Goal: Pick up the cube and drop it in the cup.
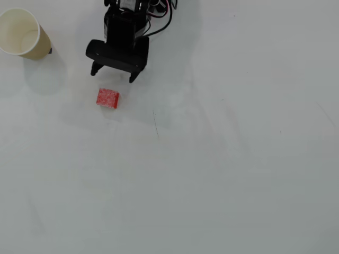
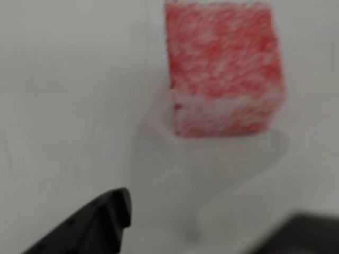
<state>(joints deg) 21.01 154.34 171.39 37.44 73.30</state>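
The red cube (image 1: 107, 98) with whitish speckled faces lies on the white table, just in front of my gripper (image 1: 114, 74). The gripper is open and empty, its two black fingertips spread wider than the cube and standing apart from it. In the wrist view the cube (image 2: 222, 74) fills the upper middle, blurred, with one black finger (image 2: 100, 225) at the lower left and the other at the lower right corner; the gripper (image 2: 212, 211) has nothing between its jaws. The cream paper cup (image 1: 21, 33) stands upright at the far upper left, mouth open and white inside.
The arm's black body and cables (image 1: 132, 16) reach in from the top edge. A thin dark scratch (image 1: 155, 124) marks the white table (image 1: 222, 174) right of the cube.
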